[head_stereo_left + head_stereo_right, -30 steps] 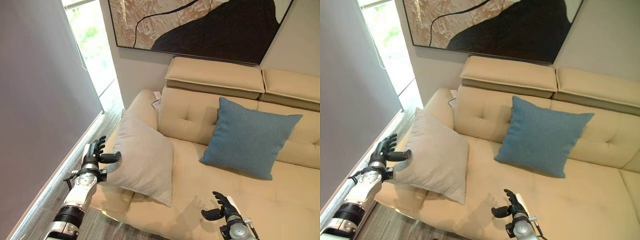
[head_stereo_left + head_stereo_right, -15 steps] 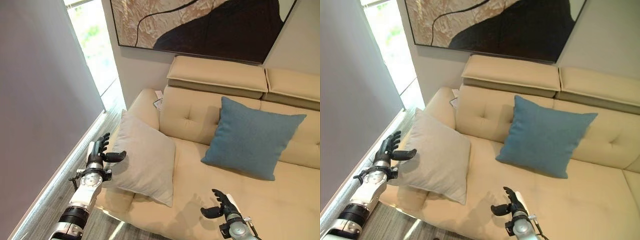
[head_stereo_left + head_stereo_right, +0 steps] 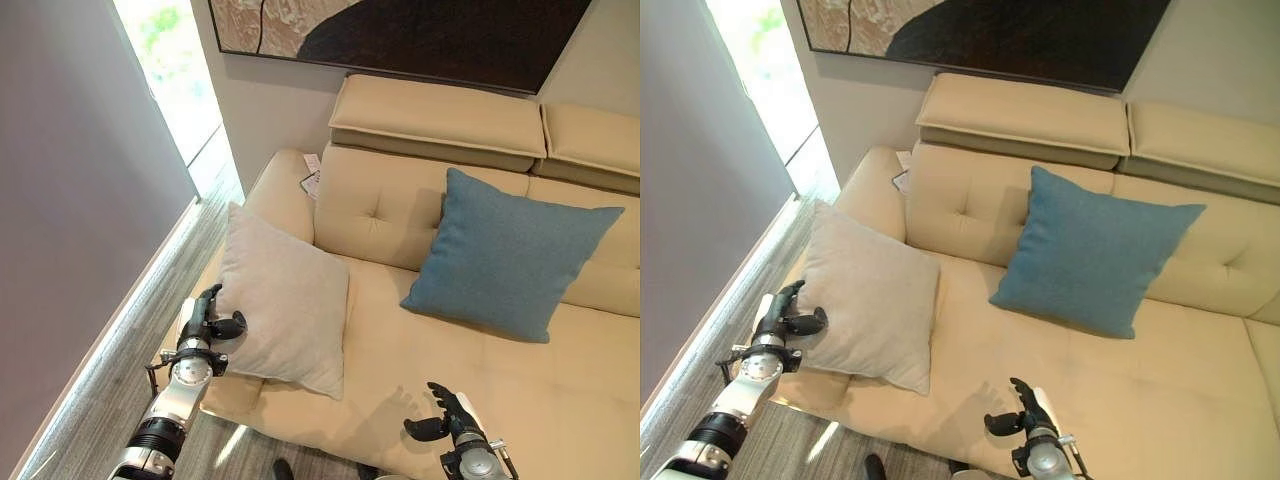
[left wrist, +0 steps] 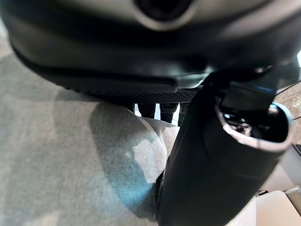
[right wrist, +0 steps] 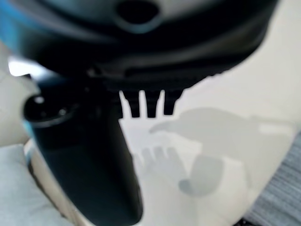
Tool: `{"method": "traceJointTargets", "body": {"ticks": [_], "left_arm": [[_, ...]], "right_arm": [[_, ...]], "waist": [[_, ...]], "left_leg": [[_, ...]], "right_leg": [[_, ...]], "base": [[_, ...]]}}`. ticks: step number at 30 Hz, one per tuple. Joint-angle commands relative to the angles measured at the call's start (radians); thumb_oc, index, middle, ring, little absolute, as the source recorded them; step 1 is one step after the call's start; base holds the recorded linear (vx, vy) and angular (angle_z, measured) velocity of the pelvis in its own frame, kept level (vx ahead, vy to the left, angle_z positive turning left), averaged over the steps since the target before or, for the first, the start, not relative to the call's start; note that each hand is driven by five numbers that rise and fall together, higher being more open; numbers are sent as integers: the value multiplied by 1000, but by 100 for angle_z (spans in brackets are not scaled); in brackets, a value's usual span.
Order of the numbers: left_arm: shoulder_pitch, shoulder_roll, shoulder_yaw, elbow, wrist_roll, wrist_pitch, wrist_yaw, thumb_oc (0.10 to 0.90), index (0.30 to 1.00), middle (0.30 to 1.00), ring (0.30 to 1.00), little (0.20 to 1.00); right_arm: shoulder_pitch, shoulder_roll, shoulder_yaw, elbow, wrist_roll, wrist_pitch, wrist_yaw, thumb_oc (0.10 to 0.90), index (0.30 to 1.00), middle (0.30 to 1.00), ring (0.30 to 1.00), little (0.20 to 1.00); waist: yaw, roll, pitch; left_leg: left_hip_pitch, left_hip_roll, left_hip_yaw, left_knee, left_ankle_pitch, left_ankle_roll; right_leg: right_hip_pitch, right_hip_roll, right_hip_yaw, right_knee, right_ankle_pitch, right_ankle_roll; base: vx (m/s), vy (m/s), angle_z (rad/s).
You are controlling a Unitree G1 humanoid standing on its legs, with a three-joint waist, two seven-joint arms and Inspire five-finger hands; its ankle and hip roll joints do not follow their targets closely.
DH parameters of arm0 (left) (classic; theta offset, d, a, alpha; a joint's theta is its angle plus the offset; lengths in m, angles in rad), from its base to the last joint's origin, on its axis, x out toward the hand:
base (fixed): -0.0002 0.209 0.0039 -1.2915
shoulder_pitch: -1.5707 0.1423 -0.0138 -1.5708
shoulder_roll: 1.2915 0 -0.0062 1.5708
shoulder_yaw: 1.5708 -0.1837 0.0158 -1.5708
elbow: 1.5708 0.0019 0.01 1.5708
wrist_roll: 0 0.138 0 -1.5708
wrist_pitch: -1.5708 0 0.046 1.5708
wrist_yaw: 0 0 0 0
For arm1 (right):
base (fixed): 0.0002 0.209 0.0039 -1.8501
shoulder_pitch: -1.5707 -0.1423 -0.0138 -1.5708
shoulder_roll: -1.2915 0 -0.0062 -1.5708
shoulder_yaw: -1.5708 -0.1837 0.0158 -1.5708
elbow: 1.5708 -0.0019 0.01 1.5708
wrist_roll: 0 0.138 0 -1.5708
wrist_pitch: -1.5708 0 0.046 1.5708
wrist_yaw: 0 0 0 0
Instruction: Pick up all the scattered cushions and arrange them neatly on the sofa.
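At the lower left of the left eye view the left hand point(image 3: 207, 323) sits at the outer edge of the beige cushion point(image 3: 283, 298), its thumb laid forward against the cloth and its fingers reaching behind the edge; in the left wrist view the thumb point(image 4: 207, 160) presses into grey-beige fabric, so the hand looks still open and about to close on that cushion's edge, though the far side is hidden. That cushion stands tilted against the armrest at the left end of the sofa point(image 3: 440, 125), leaning a little outward, and to my eye it is placed but not yet squared up. Toward the centre right of the frame the blue cushion point(image 3: 508, 254) leans upright against the backrest, touching it, and reads as already arranged. No other cushion lies on the strip of wooden floor point(image 3: 120, 390) at the left, so I judge the task close to finished: what remains is nudging the beige one straight. At the bottom right of the frame the right hand point(image 3: 445, 413) hovers just above the seat, fingers spread and relaxed, holding nothing; its wrist view shows bare seat fabric past the fingers.
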Motion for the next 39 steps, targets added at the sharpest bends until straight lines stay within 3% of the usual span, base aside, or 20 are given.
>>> {"method": "traceJointTargets", "body": {"ticks": [1,10,18,19,24,25,30,39], "left_arm": [[-36,-24,-12,30,-83,-61,-48,400,300,300,300,300],[-5,-40,3,-48,-185,-91,-61,400,300,300,300,300],[46,-99,-19,-243,-367,-144,-114,400,300,300,300,300],[47,-129,-33,-290,-453,-156,-134,400,300,300,300,300],[47,-147,-54,-366,-509,-171,-159,400,300,300,300,300],[44,-149,-74,-418,-540,-177,-187,400,300,300,300,300],[56,-147,-91,-475,-566,-185,-221,400,300,300,300,300],[37,-130,-112,-555,-552,-190,-240,400,300,300,300,300]], "right_arm": [[-62,-22,-6,-63,-6,-31,-45,800,900,900,900,900],[-51,-13,-37,-112,30,-44,-52,800,900,900,900,900],[-57,-1,-68,-217,90,-74,-53,800,900,900,900,900],[-58,12,-76,-238,128,-86,-50,800,900,900,900,900],[-64,40,-81,-255,223,-111,-33,800,900,900,900,900],[-74,68,-67,-267,327,-127,7,800,900,900,900,900],[-90,84,-45,-276,435,-137,56,800,900,900,900,900],[-97,101,-26,-231,509,-124,81,800,900,900,900,900]], "waist": [[1,-32,-9],[4,-28,-11],[7,-29,-3],[6,-30,-3],[4,-32,0],[7,-35,1],[16,-39,2],[31,-43,0]], "left_leg": [[37,-1,18,3,-118,-41],[75,0,16,3,-130,-41],[98,1,6,3,-137,-42],[103,1,3,3,-138,-42],[107,2,1,3,-140,-42],[110,3,0,3,-141,-43],[114,5,1,3,-141,-45],[112,6,-7,3,-140,-50]], "right_leg": [[-8,-41,-47,11,-2,81],[36,-44,-54,11,-15,82],[68,-47,-70,11,-24,82],[73,-47,-73,11,-27,82],[80,-48,-73,11,-29,81],[83,-47,-75,11,-30,79],[88,-47,-79,11,-32,78],[91,-48,-93,11,-36,77]], "base": [[0,0,0],[4,-1,-1],[5,-3,3],[12,-5,8],[2,-1,1],[0,0,0],[0,0,0],[4,0,1]]}}
